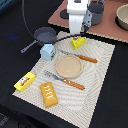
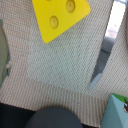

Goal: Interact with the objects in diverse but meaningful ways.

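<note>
The gripper (image 1: 76,36) is hovering right over the cheese wedge (image 1: 78,43) on the placemat (image 1: 100,80); it's not gripping. Descending off-centre, it's risking shoving the wedge into the knife (image 1: 80,57).

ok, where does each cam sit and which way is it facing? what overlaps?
Exterior view: off the arm, raised, angled down at the placemat with the round plate; shows the white arm and gripper above the cheese wedge.
Wrist view: on the wrist, aimed steeply down at the mat; no fingers clearly identifiable.
Shared: cheese wedge, knife, saucepan, placemat weave.
</note>
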